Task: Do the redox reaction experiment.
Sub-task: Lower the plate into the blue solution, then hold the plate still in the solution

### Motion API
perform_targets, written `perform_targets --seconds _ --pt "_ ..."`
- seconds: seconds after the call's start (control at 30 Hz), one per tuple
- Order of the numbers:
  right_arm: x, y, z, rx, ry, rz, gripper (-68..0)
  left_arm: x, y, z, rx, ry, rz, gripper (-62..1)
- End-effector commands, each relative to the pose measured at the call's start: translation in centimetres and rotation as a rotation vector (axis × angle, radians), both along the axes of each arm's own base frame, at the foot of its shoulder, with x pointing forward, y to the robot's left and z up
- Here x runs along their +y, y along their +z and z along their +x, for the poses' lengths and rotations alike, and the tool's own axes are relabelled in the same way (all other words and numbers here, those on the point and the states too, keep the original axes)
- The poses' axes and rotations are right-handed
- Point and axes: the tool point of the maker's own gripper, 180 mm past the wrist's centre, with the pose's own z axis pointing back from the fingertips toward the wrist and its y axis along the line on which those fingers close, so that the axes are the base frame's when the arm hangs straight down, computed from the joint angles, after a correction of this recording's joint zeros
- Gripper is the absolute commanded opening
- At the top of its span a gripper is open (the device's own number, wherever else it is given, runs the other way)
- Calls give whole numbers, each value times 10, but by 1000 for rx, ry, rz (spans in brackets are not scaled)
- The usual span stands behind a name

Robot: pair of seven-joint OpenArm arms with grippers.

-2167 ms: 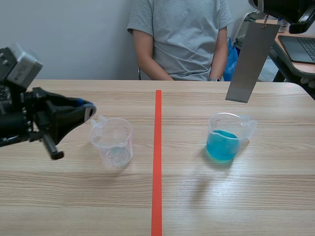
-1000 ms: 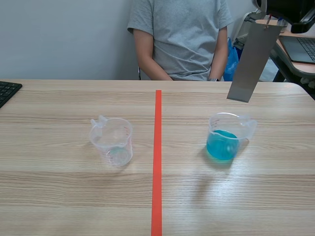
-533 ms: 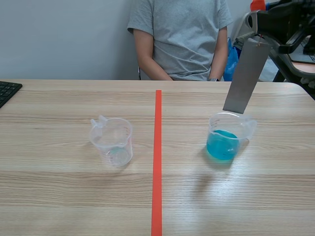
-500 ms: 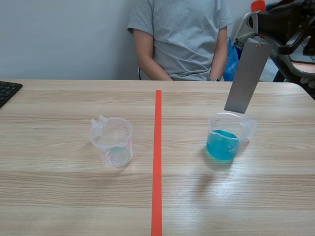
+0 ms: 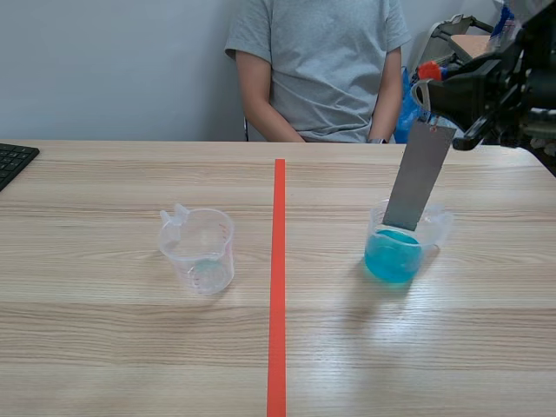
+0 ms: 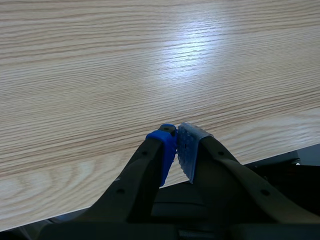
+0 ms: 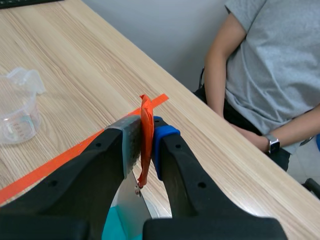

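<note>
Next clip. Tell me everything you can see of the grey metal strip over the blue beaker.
The metal strip is a long, flat, plain grey rectangle, dull like sheet metal. It hangs tilted, its top leaning toward the right arm's side, from an orange tab fixed at its top end, which the right gripper clamps. Its lower end sits inside the rim of the clear beaker holding blue liquid. Whether it touches the liquid cannot be told.
</note>
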Motion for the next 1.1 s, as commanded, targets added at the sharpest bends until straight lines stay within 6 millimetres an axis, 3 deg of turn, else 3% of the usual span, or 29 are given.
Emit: perform_targets --seconds 0.0,0.27,0.47,1.07 --pt "1 6 4 -25 8 16 -662 0 4 3 -19 -3 -7 -558" --pt "5 -33 4 26 5 -4 -662 0 4 3 -19 -2 -7 -558" --pt "5 -51 4 52 1 -36 -662 0 4 4 -19 -2 -7 -558" --pt "3 -55 4 44 4 -68 -662 0 4 3 -19 -2 -7 -558"
